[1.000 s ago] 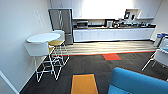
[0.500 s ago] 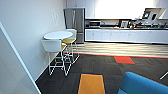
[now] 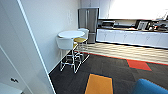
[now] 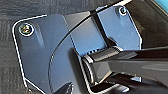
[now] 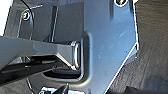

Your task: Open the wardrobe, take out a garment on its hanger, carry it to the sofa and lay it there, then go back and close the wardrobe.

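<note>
From the bright blue upholstered sofa (image 3: 147,87) a corner shows near the orange carpet tile — no garment on that corner, progress unclear, pincer states I cannot tell.

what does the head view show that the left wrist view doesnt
Head view alone: a round white table with white stools, one yellow-seated, a steel fridge, a long white kitchen counter, orange and red carpet tiles, and a blue upholstered edge at the lower right. Left wrist view alone: the robot's own dark plate close up. Both share dark grey carpet.
</note>
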Controlling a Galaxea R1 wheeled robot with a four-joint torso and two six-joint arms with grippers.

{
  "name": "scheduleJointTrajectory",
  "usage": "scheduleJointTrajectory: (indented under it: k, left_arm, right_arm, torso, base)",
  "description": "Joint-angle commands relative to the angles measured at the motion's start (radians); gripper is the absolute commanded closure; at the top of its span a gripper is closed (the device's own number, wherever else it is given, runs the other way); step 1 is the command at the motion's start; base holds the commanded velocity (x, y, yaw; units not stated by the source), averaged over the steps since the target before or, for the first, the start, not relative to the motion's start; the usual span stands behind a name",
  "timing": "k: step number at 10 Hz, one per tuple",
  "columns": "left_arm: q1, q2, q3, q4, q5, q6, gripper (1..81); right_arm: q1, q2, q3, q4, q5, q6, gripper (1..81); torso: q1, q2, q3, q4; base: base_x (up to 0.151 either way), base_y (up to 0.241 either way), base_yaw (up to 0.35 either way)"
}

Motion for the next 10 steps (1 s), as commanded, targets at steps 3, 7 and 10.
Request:
scheduleJointTrajectory:
  k: [3, 7, 10]
  left_arm:
    - [-0.035, 0.002, 0.004, 0.01, 0.041, 0.006, 1.0]
    - [-0.035, 0.004, 0.004, 0.01, 0.041, 0.013, 1.0]
    - [-0.035, 0.005, 0.004, 0.01, 0.041, 0.013, 1.0]
  right_arm:
    - [0.022, 0.001, -0.004, -0.003, -0.067, 0.0, 1.0]
    - [0.024, 0.001, -0.007, -0.002, -0.068, 0.0, 1.0]
    - [0.022, 0.001, -0.007, 0.0, -0.067, 0.0, 1.0]
  torso:
    - [0.0, 0.0, 0.0, 0.0]
    - [0.0, 0.0, 0.0, 0.0]
    - [0.0, 0.0, 0.0, 0.0]
  base:
    - [0.0, 0.0, 0.356]
    - [0.0, 0.0, 0.355]
    - [0.0, 0.0, 0.355]
